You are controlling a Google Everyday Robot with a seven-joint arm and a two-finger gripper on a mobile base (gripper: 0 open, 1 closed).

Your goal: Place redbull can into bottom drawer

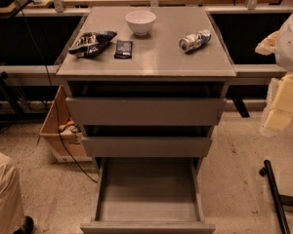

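Claw (282, 104) hangs at the right edge, off the side of the bench (151, 62), with open air between it and the redbull can (194, 41). The can lies on its side near the bench's right rim, reachable from that flank. White bowl (140, 22) sits apart to its left, while black packet (123, 48) and snack bag (92, 43) crowd the left half. Down low, the bottom drawer (147, 226) is pulled right out, wide open from above. The middle drawer (146, 146) juts over its back end. On the floor to the right lies a black pole (276, 199), possibly a stand leg. A cardboard box (56, 130) hugs the left side.
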